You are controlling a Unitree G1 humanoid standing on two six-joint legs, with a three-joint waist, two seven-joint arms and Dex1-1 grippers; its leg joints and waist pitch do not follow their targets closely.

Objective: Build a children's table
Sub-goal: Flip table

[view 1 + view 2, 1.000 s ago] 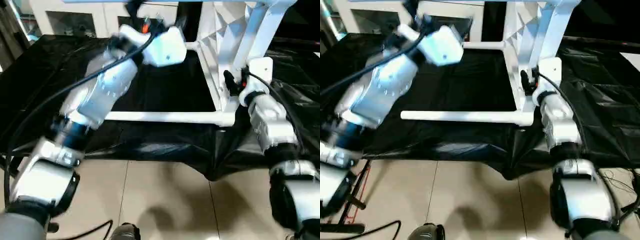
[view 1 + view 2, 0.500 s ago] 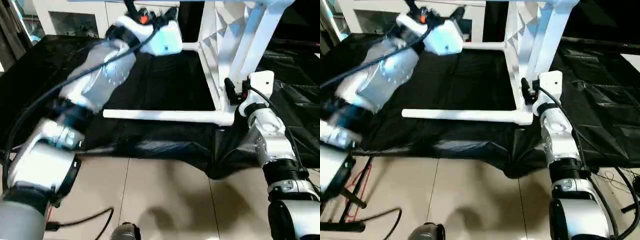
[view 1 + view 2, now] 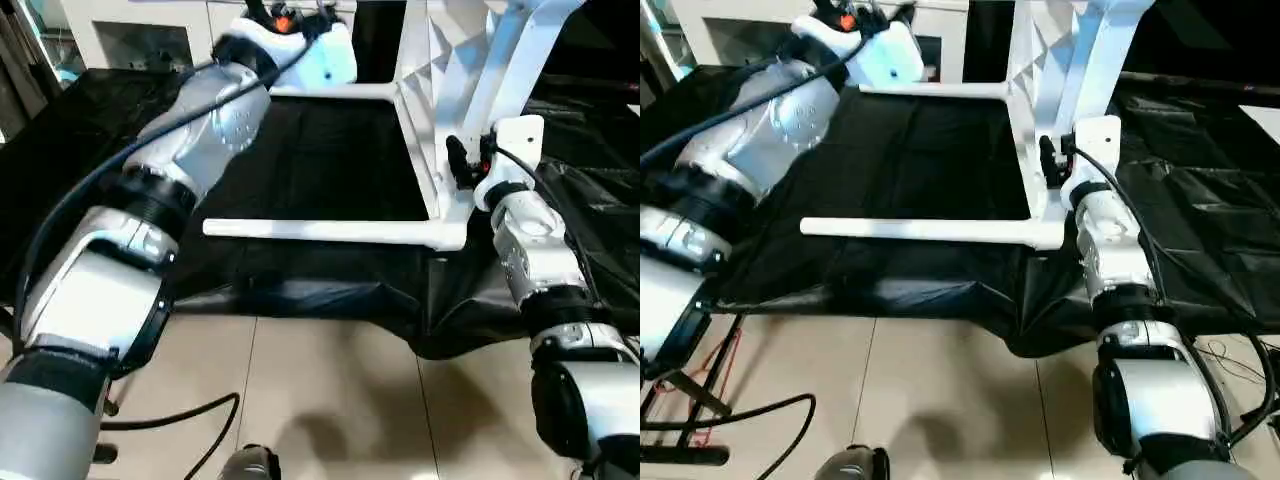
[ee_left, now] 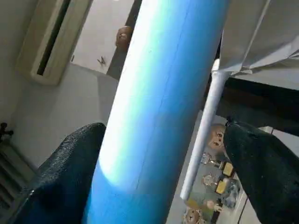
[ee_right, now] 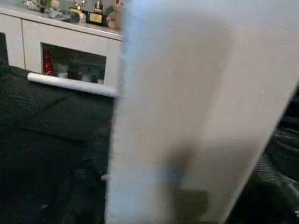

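White plastic tabletop (image 3: pixel 440 110) stands on edge right of centre on the black-draped worktop (image 3: pixel 330 160), two legs (image 3: pixel 330 232) running leftward from its sockets. At the upper left the left pincer (image 4: pixel 154 154) stands wide around an upper leg (image 4: pixel 159 93), fingers (image 4: pixel 65 177) apart from it. Right pincer (image 3: pixel 462 165) is at the tabletop's edge; I cannot tell its grip.

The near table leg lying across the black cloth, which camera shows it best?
The left eye view: the near table leg shows whole, from its free end to the tabletop's corner socket. The right eye view shows nearly the same. The right wrist view catches only a far leg.
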